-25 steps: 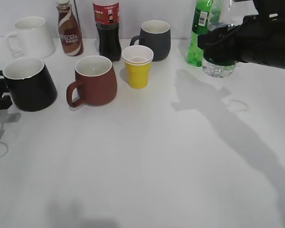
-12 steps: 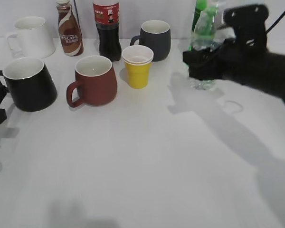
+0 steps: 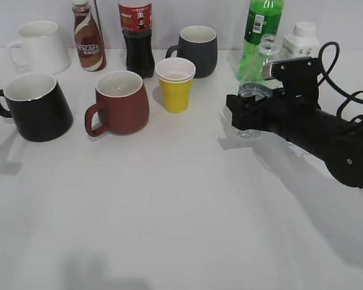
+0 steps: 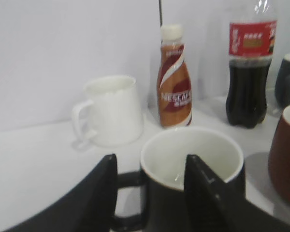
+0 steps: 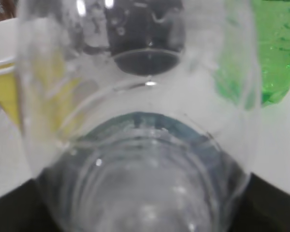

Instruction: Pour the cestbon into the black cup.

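The cestbon (image 3: 256, 75) is a clear, capless bottle. My right gripper (image 3: 247, 115) is opening around its lower body, low over the table at the right. The gripper hides the label. In the right wrist view the bottle (image 5: 135, 159) fills the frame. The black cup (image 3: 39, 112) stands at the far left, white inside, with its handle to the left. In the left wrist view my left gripper (image 4: 150, 166) is open. Its fingers sit in front of the cup (image 4: 193, 150), either side of the handle and near wall. It is nearly out of the exterior view.
A maroon mug (image 3: 121, 101), a yellow paper cup (image 3: 175, 90) and a dark grey mug (image 3: 198, 49) stand between cup and bottle. Behind are a white mug (image 3: 41, 45), a Nescafe bottle (image 3: 89, 39), a cola bottle (image 3: 136, 36), a green bottle (image 3: 260, 24) and a white bottle (image 3: 302, 37).
My right arm has carried the bottle down, leftward and toward the front, away from the green bottle. My left gripper has risen and is still near the cup's handle.
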